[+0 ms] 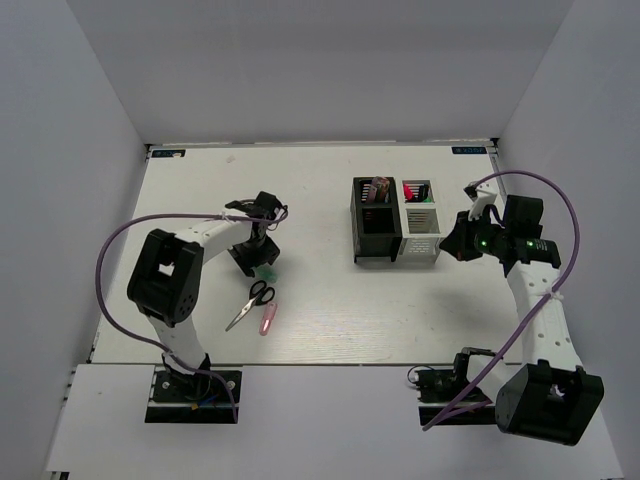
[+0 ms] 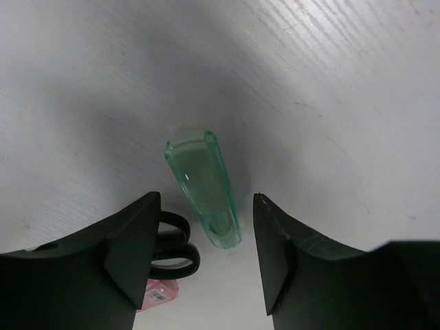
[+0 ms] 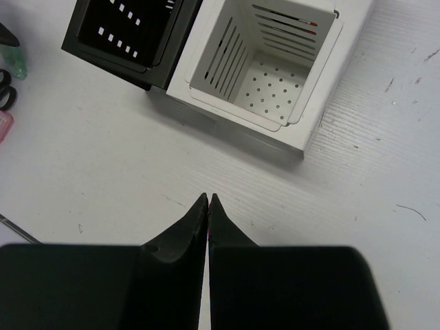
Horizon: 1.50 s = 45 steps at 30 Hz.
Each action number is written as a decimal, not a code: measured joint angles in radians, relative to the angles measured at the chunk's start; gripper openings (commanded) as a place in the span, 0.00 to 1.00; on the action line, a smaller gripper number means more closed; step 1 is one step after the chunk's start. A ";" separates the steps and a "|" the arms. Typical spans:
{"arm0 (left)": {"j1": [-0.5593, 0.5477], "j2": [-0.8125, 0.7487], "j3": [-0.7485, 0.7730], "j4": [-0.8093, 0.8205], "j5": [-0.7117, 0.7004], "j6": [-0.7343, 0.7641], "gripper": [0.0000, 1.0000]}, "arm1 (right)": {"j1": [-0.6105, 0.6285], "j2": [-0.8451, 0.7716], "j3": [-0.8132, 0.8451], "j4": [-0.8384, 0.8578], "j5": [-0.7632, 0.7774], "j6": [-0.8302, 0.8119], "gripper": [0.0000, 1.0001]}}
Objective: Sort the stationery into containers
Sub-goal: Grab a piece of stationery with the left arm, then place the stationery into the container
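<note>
A mint highlighter [image 2: 204, 185] lies flat on the white table. My left gripper [image 2: 206, 197] is open and low over it, one finger on each side, not touching. In the top view the highlighter [image 1: 267, 272] peeks out under the left gripper [image 1: 260, 260]. Black-handled scissors [image 1: 252, 299] and a pink cutter [image 1: 268, 318] lie just nearer; both show in the left wrist view, scissors [image 2: 173, 245], cutter [image 2: 159, 293]. The black holder [image 1: 376, 222] and white holder [image 1: 421, 228] stand side by side. My right gripper [image 3: 207, 197] is shut and empty, beside the white holder [image 3: 316, 82].
Item tips stick out of the black holder [image 1: 378, 186], and pink and green ones out of the white holder [image 1: 411, 190]. The black holder [image 3: 82, 41] shows in the right wrist view. Grey walls close in the table's left, right and back.
</note>
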 measured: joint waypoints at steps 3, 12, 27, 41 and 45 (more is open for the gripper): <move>0.008 0.028 0.006 -0.005 -0.001 0.000 0.58 | 0.000 -0.003 0.000 0.003 0.000 0.000 0.03; 0.034 0.053 0.006 0.005 0.005 0.003 0.34 | 0.000 -0.015 0.000 0.003 0.000 0.000 0.03; -0.112 -0.002 0.144 0.067 0.025 0.265 0.00 | 0.000 -0.026 -0.026 -0.003 -0.067 -0.046 0.00; -0.351 -0.057 0.127 0.943 0.244 0.669 0.00 | 0.000 -0.047 -0.042 0.003 -0.141 -0.071 0.73; -0.353 0.105 0.237 1.021 0.286 0.696 0.00 | 0.000 -0.047 -0.048 0.003 -0.141 -0.073 0.74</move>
